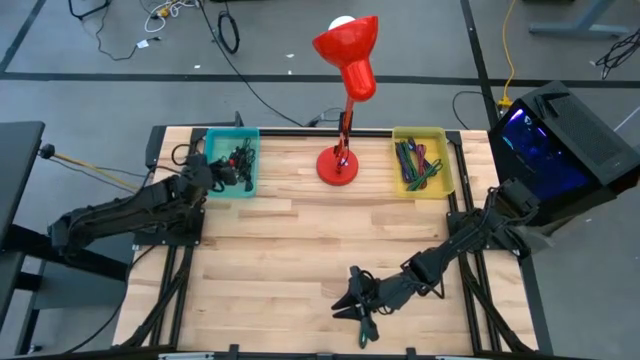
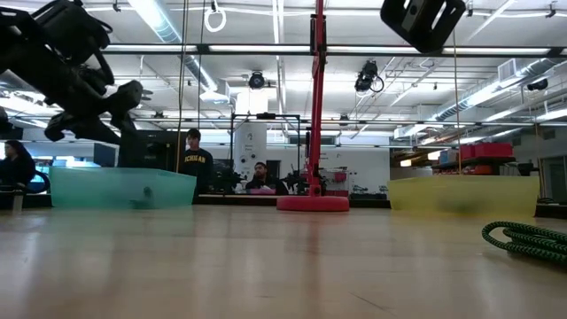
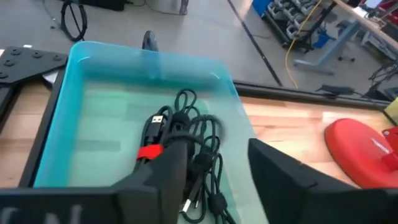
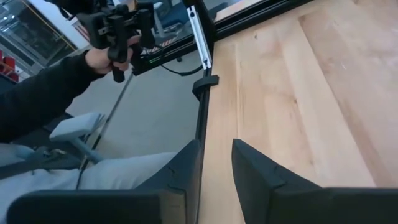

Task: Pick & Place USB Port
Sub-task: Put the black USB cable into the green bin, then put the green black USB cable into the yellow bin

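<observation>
The USB cables (image 3: 186,155) lay in a black tangle inside the blue bin (image 3: 93,81) at the worktop's (image 1: 300,260) far left. The left pincer (image 3: 214,171) hung just over them, fingers partly open, seemingly gripping nothing. The right pincer (image 1: 357,305) hung well above the worktop near its front edge, fingers slightly parted and empty. Purple, pink and green cables (image 1: 418,165) lay in the yellow bin (image 1: 445,160) beside the red lamp (image 1: 345,80).
</observation>
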### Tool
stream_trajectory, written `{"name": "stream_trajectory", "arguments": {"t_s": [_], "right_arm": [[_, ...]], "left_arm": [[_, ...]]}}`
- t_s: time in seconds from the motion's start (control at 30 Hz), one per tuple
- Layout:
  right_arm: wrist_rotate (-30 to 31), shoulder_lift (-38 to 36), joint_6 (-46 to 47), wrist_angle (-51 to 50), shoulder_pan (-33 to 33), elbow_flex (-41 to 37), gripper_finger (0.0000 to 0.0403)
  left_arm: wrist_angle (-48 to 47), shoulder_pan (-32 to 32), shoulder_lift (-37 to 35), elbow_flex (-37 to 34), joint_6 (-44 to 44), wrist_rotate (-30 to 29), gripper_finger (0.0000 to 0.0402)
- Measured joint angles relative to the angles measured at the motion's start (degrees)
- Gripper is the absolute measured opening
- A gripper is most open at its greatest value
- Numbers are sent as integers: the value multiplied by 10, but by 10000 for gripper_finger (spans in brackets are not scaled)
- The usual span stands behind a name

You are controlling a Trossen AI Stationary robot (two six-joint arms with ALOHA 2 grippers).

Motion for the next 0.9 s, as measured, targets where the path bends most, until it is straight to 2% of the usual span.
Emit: {"name": "stream_trajectory", "arguments": {"t_s": [0.2, 0.37, 0.43, 0.47, 0.53, 0.7, 0.77, 0.83, 0.9], "right_arm": [[0, 0, 0, 0, 0, 0, 96], [0, 0, 0, 0, 0, 0, 96], [0, 0, 1, 0, 0, 0, 96], [0, 0, 2, 0, 0, 0, 96], [0, 0, 2, 0, 0, 0, 96], [0, 0, 2, 0, 0, 0, 96], [0, 0, 2, 0, 0, 0, 96], [0, 0, 2, 0, 0, 0, 96], [0, 0, 2, 0, 0, 0, 96]], "left_arm": [[22, 0, 0, 0, 1, -4, 221], [80, 0, 0, 0, 27, -1, 226], [104, 0, 0, 0, 34, 18, 224], [115, 0, 0, 0, 33, 34, 223], [147, 0, 0, 0, 22, 100, 223], [196, -16, 0, 1, 26, 361, 222], [189, -44, 1, 1, 11, 430, 222], [185, -96, 4, 1, -3, 443, 222], [188, -159, 11, 1, -4, 401, 222]]}}
